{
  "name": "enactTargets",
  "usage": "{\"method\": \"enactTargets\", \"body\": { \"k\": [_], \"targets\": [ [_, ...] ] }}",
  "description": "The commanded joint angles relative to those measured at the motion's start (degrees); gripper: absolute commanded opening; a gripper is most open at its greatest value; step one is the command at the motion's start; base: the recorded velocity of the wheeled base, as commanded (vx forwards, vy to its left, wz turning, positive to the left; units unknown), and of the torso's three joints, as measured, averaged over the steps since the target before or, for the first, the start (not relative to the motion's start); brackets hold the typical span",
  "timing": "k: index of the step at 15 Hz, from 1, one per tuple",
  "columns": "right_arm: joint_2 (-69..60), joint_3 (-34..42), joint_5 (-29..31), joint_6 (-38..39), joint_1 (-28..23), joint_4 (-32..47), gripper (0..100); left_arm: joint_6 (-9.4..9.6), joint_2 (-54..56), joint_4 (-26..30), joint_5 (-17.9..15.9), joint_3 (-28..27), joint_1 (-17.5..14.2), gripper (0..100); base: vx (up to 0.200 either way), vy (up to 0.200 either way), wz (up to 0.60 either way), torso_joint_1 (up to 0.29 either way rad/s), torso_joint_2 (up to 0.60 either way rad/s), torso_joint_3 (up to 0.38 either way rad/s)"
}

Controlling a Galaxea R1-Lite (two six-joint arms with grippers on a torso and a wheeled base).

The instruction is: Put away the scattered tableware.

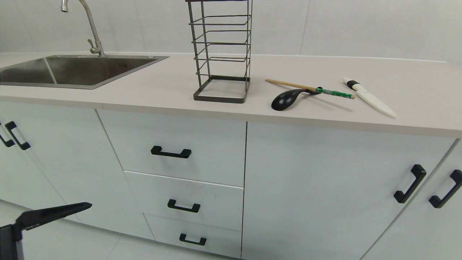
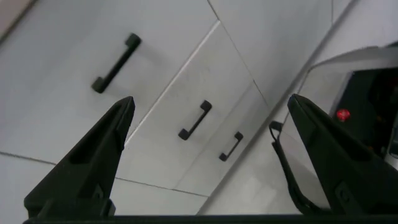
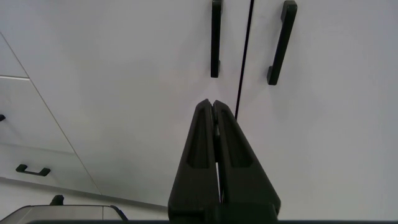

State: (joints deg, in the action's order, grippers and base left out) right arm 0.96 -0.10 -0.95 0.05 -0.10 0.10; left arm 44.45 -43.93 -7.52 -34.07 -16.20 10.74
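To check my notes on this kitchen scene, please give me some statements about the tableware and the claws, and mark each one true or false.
1. The black spoon lies on the counter, to the right of the wire rack. True.
2. The chopstick lies in the sink. False: it rests across the spoon's handle.
3. The left claw is open. True.
4. The right claw holds the white knife. False: it is shut on nothing; the knife lies on the counter.

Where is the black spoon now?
In the head view, the black spoon lies on the counter near its front edge, right of the wire rack, its handle touching the chopstick.
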Motion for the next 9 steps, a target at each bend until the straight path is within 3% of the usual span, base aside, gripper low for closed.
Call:
{"method": "enactTargets", "body": {
  "k": [1,5,9],
  "targets": [
    [0.09,0.01,-0.02,0.04,0.01,-0.01,0,1.52,-6.69,0.93,2.52,0.73,5.34,100,0.0,0.0,0.0,0.0,0.0,0.0],
    [0.09,0.01,-0.02,0.04,0.01,0.08,0,1.87,-14.95,0.4,6.48,0.91,12.64,100,0.0,0.0,0.0,0.0,0.0,0.0],
    [0.09,0.01,-0.02,0.04,0.01,0.08,0,2.31,-22.51,0.31,11.57,1.26,16.95,100,0.0,0.0,0.0,0.0,0.0,0.0]
  ]
}}
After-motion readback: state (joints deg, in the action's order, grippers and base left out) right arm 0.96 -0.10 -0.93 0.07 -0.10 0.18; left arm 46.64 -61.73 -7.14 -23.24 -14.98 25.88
